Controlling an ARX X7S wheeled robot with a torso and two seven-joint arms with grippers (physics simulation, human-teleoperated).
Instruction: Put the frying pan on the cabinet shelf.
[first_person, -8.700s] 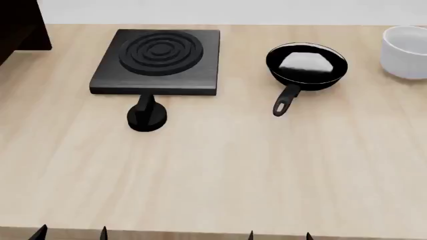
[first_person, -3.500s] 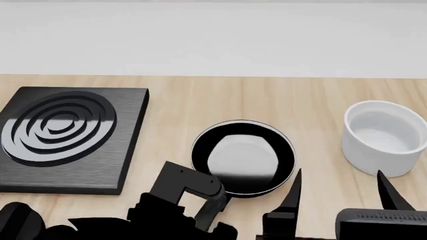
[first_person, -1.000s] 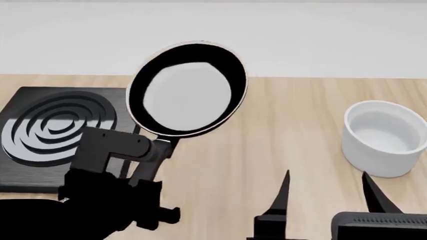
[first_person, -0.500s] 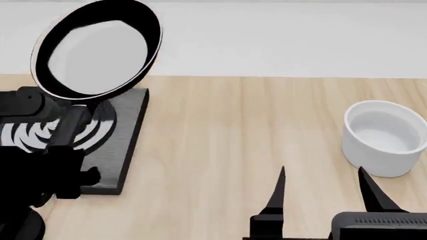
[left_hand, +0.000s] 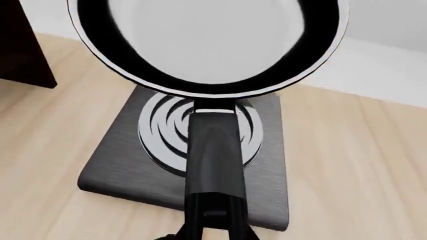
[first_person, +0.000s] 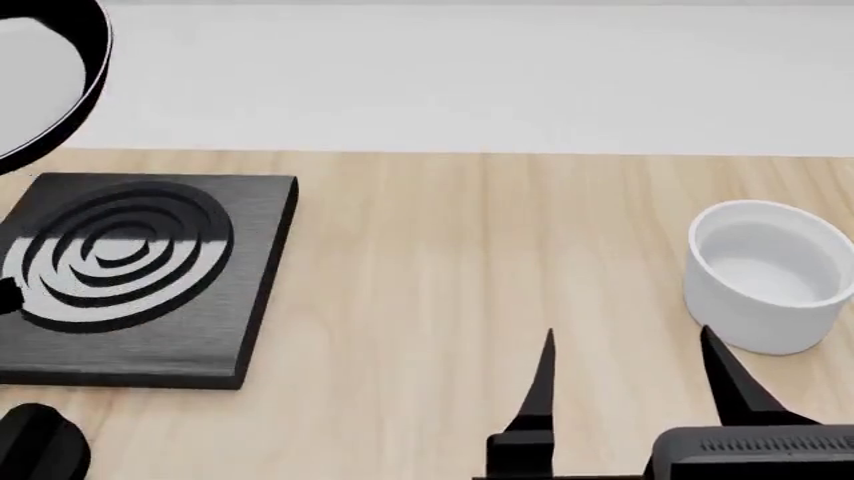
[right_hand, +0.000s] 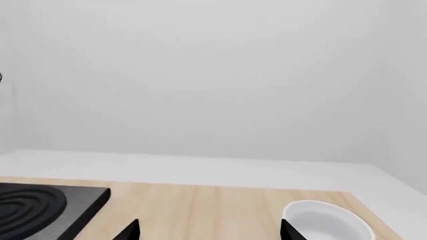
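The frying pan (left_hand: 207, 35) hangs in the air above the square hotplate (left_hand: 120, 170), its grey-white inside facing the left wrist camera. Its long black handle (left_hand: 213, 155) runs down into my left gripper (left_hand: 213, 234), which is shut on it. In the head view only part of the frying pan's rim (first_person: 83, 85) shows, at the top left corner, and the left arm is out of frame. A dark brown cabinet side (left_hand: 23, 50) stands to the left of the hotplate; its shelf is out of view. My right gripper (first_person: 634, 390) stands open and empty, low over the table near the front.
A white round bowl (first_person: 767, 275) stands on the wooden table (first_person: 467, 260) at the right, just past the right gripper's outer finger. The hotplate's black knob (first_person: 34, 445) sits at the front left. A pale wall runs behind the table.
The left gripper has carried the frying pan further left and up, so the arm has left the head view and only the pan's rim remains. The right gripper has barely shifted.
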